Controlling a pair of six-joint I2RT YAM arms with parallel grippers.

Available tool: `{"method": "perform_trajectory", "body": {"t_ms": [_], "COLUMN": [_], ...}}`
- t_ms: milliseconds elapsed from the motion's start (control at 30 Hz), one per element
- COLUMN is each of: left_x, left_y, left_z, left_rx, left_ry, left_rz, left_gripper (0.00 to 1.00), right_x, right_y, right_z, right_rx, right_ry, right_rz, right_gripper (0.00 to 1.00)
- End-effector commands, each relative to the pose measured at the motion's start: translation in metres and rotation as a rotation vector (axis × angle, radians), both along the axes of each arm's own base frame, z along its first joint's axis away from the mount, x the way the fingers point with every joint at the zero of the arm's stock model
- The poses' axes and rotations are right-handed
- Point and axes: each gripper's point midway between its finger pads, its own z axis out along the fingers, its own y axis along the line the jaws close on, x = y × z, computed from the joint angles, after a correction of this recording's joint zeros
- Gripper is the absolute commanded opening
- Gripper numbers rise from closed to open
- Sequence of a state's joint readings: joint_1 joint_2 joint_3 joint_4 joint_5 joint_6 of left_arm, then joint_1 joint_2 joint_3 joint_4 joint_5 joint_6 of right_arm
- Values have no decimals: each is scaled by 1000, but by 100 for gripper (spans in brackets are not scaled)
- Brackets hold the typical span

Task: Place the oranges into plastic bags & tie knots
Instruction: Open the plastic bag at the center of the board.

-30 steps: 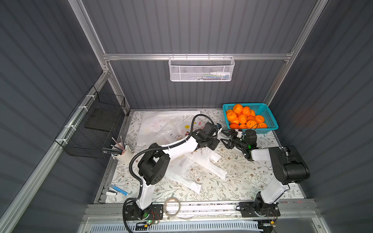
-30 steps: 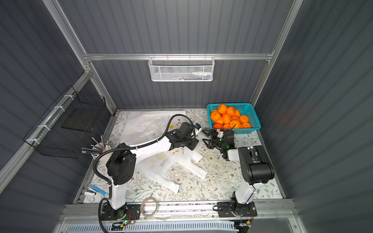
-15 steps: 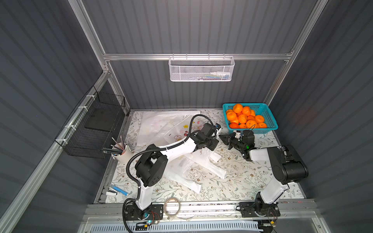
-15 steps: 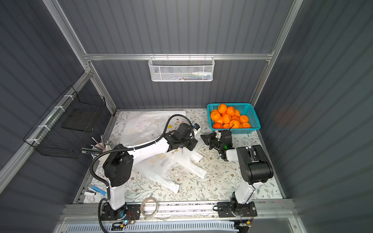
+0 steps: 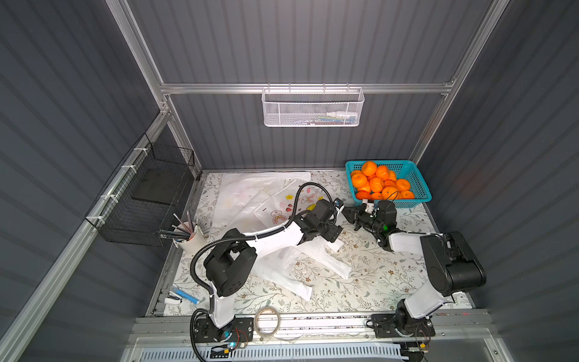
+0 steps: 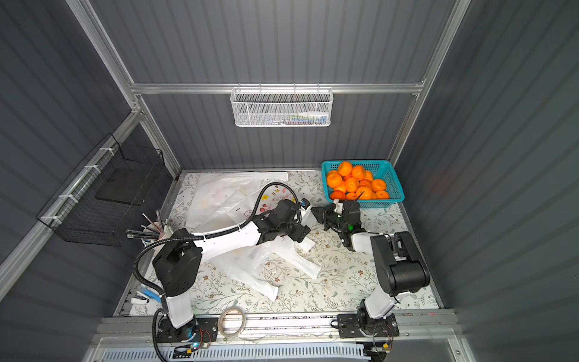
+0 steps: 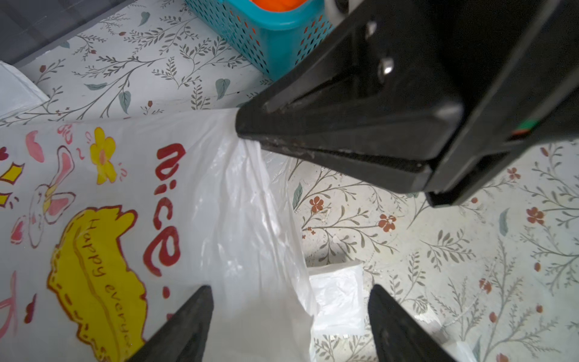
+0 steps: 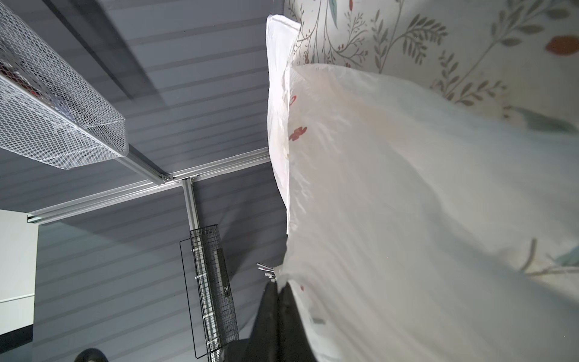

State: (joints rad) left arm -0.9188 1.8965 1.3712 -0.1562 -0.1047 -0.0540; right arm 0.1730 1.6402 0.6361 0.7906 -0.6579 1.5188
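The thin, translucent white plastic bag [image 7: 219,200], glossy and crinkled, printed with pink bunnies, a yellow flower and a red "nice", lies on the floral-patterned bench [image 7: 438,250]. One edge is pinched between the closed, wedge-shaped black jaws of the right gripper [image 7: 250,138], and the film gathers into fine pleats there. The left gripper [image 7: 289,288] is open over the bag, its tapered black fingers [image 7: 188,326] spread and holding nothing. The round, slightly flattened oranges [image 5: 379,185] are heaped in a teal plastic lattice basket [image 5: 419,188] at the bench's far right corner, just beyond the right gripper.
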Motion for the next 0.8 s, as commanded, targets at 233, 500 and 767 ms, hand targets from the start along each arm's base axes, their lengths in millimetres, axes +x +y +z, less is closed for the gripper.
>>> {"method": "perform_trajectory", "body": {"t_ms": [233, 500, 767], "left_x": [36, 26, 18], "left_y": [18, 34, 53], "left_z": [2, 35, 53], "left_rx": [124, 167, 199], "left_ry": [-127, -117, 102], "left_rz": [152, 135, 139], "left_gripper": [30, 0, 0], "right_x": [-3, -18, -47], "right_y": [3, -8, -76], "right_z": [16, 17, 53], "right_rx": [-6, -166, -574], "right_ry": [-42, -68, -148], "right_rz": [2, 25, -80], "right_gripper": [0, 34, 71]}}
